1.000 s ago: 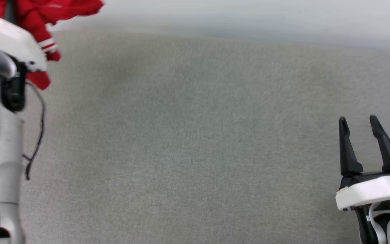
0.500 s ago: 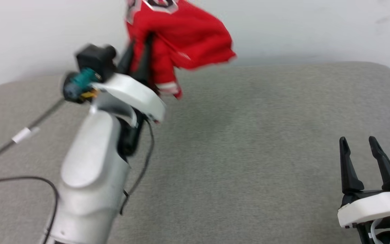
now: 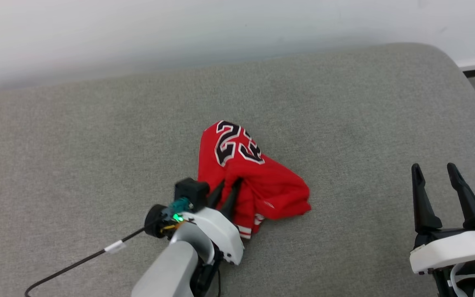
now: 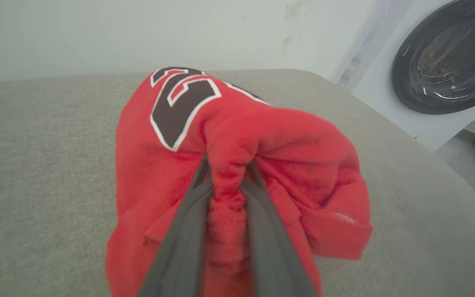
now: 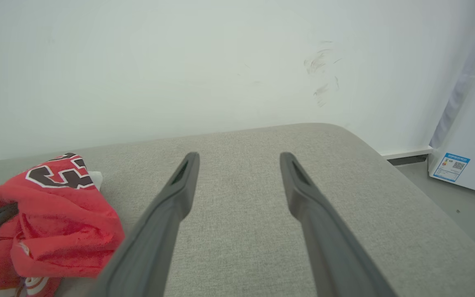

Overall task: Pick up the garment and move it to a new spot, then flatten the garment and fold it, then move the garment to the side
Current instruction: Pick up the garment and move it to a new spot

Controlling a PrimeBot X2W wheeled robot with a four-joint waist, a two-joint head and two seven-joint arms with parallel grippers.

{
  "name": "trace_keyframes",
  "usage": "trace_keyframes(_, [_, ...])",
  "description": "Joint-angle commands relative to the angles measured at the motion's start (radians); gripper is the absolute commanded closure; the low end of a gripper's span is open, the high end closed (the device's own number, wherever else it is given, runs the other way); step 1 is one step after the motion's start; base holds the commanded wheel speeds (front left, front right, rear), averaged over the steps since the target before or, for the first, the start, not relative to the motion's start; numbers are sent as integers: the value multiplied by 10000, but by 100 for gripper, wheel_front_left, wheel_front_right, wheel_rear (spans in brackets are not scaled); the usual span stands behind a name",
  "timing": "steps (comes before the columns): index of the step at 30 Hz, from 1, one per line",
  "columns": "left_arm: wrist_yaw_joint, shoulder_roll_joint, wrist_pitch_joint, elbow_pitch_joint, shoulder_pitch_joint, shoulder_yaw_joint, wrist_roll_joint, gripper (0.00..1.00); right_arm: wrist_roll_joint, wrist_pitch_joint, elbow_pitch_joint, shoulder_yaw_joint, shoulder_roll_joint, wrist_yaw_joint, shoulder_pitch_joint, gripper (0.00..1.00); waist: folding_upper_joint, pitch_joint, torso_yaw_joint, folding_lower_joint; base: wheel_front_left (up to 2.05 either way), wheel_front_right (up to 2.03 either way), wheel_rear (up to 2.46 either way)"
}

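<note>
— One step of three, at most, and I'd say even that one isn't finished. The garment (image 3: 258,181) lies in a crumpled red heap near the middle of the grey cushion (image 3: 97,144). Its black number (image 3: 235,144) faces up and a bit of striped sleeve trim (image 3: 248,231) pokes out at the near edge.

— Is it set down or hanging?

— Most of it looks settled on the cushion. But the left gripper (image 3: 229,184) has a bunched fold pinched between its two fingers. The left wrist view shows it plainly, with red cloth squeezed in the narrow gap.

— So the move to a new spot is about done?

— By my reckoning, yes, once that pinch lets go. Nothing is flattened. The body is folded over itself, and I can't see the chest lettering or the shirt's outline.

— And the other arm?

— The right gripper (image 3: 433,167) sits well apart at the lower right. Its jaws are spread wide and hold nothing, and they point across bare cushion toward the white wall (image 5: 179,62).

— What's left, then?

— Release it, spread it flat, fold it, then shift it aside. There's room on either side of the heap. The cushion ends at a rounded corner on the right, with a washing machine (image 4: 447,53) beyond it, so I'd spread toward the middle.
</note>
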State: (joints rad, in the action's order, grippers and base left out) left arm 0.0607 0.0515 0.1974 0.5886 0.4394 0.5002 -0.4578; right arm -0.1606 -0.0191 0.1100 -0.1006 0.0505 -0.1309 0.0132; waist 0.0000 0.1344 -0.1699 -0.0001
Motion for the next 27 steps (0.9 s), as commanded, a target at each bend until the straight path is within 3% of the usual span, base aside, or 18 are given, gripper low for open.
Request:
trace_keyframes(1, [8,-12,61,118,-53,223,-95,100,-65,-64,-11,-21,-5,3,140,0,0,192,13,1,0,0,0])
trace_keyframes(3, [4,-6,110,327,-97,562,-238,95,-14,-76,-57,-24,-6,3,203,0,0,227,79,1,0,0,0])
trace_keyframes(4, [-35,-4,152,394,-86,696,-312,57,-3,-77,-81,-18,-6,3,241,0,0,222,120,1,0,0,0])
trace_keyframes(5, [-31,-10,234,371,-11,863,-343,0,28,-87,-93,-58,-4,3,261,0,0,215,190,1,0,0,0])
trace_keyframes(13, [-390,-11,671,-686,-22,933,-52,0,61,-119,-302,-45,-4,3,100,0,0,-377,581,1,0,0,0])
trace_keyframes(20, [-982,320,676,-2500,-847,-154,437,0,97,-12,-290,-52,-2,3,-266,0,0,-977,1039,1,0,0,0])
trace_keyframes(27, [-1549,908,679,-3038,-1698,-1124,633,0,181,153,-142,-37,-4,3,-602,0,0,-1338,1314,1,0,0,0])
